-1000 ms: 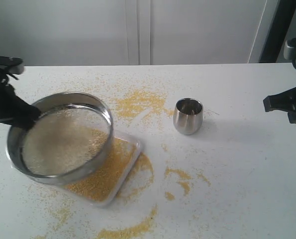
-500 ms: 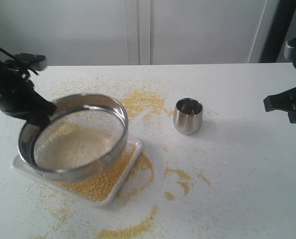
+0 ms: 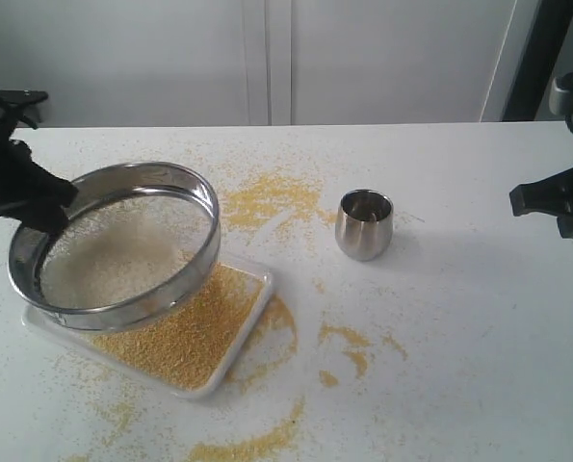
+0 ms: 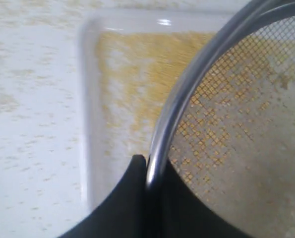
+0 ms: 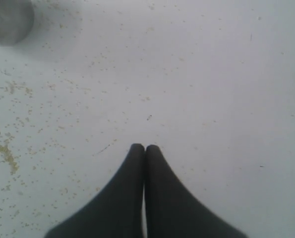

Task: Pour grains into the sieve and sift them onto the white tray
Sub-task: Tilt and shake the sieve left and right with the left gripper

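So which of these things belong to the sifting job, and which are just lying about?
In the job: sieve, gripped by the left hand; grains; white tray.
Lying about: steel cup, standing alone; spilled grains on the table.

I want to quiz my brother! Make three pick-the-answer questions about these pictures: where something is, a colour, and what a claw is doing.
1. Where does the steel cup stand? A on the table, right of the sieve. B in the sieve. C on the floor.
2. What colour are the grains on the white tray? A green. B yellow. C black.
3. The right gripper is: A holding the cup. B wide open. C shut, empty.
Answers: A, it stands apart from the sieve; B, yellow covers the tray; C, its jaws meet on nothing.
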Controlling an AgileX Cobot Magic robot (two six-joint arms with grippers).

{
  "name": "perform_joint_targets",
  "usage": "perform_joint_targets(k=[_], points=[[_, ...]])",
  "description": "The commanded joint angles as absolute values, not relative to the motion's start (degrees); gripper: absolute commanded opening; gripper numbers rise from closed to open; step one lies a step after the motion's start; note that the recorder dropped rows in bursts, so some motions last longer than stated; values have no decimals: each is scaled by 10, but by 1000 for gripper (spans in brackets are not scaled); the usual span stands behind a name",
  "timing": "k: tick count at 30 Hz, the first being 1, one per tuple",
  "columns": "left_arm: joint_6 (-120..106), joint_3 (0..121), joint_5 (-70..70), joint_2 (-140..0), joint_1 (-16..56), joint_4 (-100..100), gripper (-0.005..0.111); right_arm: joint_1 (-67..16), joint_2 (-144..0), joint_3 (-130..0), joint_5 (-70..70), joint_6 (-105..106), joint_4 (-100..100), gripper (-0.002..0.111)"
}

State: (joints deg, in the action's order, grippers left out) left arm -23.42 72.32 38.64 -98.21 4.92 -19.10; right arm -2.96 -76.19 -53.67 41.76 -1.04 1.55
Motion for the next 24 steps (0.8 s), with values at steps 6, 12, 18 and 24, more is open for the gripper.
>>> perform_joint_targets(k=[6,12,18,24], points=[[-288,727,388,-974,110,-172,0,-29,-758,-536,411,-12,17,0],[-169,727,393,-974,43,-121,0,-29,-758,-536,411,-12,17,0],[-269,727,396,-973,116,-178,0,-29,-758,-536,410,-12,17,0],[-166,727,376,-974,34,-152,0,-29,-758,-536,410,-12,17,0]])
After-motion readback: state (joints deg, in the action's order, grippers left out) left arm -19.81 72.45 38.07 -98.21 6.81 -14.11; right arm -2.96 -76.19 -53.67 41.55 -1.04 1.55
